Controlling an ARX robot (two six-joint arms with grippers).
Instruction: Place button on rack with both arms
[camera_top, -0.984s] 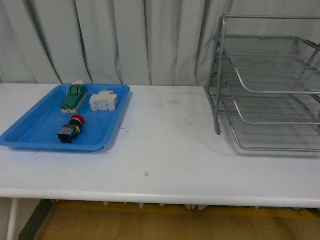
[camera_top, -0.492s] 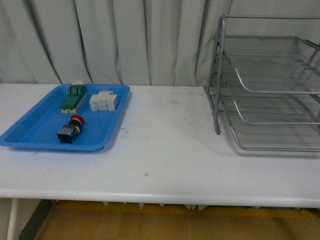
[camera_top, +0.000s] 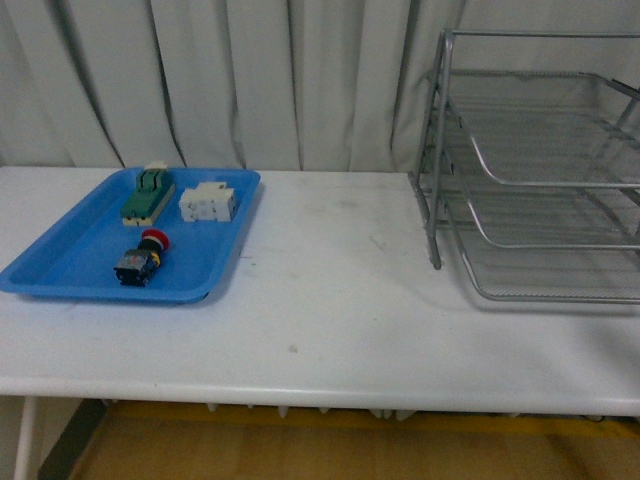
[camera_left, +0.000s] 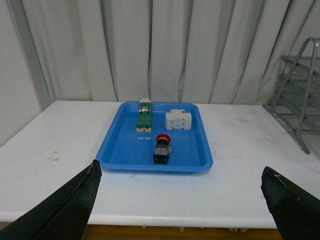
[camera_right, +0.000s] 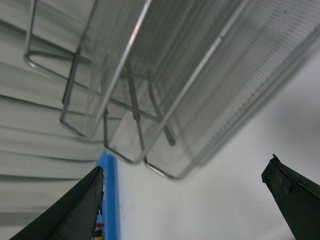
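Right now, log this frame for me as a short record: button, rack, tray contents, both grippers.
button: lying in the blue tray, near its front edge
rack: right of the tray, no button on it
also in tray: green terminal block, white part, behind the button
left gripper: open, empty, facing the tray
right gripper: open, empty, facing the rack

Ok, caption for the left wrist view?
Open left fingers frame a blue plastic tray holding the red-capped push-button switch, a green-and-cream terminal block and a white blocky part.

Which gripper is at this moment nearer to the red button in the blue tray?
Left. The left gripper faces the button across the table; the right gripper is at the rack, far from it.
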